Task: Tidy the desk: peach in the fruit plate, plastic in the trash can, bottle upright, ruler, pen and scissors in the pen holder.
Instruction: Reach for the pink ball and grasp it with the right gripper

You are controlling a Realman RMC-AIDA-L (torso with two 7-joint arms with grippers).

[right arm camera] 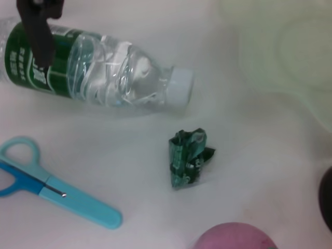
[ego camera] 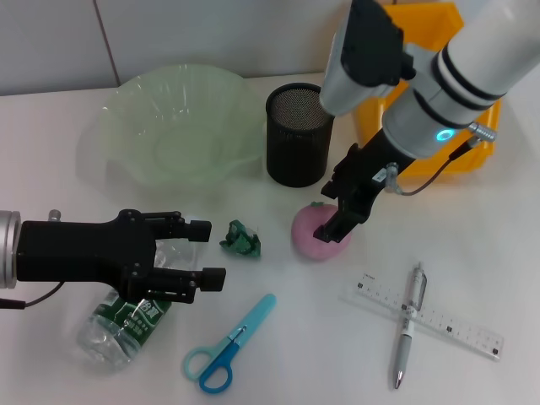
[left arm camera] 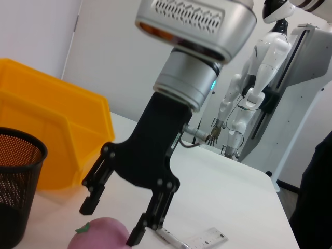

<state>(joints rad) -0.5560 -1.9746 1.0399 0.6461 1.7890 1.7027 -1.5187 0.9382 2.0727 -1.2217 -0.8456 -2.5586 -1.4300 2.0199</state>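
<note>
Where right gripper [ego camera: 336,213] straddles — peach [ego camera: 319,236] just beneath.

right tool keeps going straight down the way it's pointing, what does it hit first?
The peach. The right tool is open and points down at it, one finger on each side, so the fruit sits first in line. Whether the fingers already touch it is unclear.

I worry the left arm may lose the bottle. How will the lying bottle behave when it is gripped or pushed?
The bottle lies on its side and is round, so it will probably roll if pushed. Its clear walls look crumpled and it seems nearly empty: likely light and soft under a squeeze. The left gripper is open over it.
</note>
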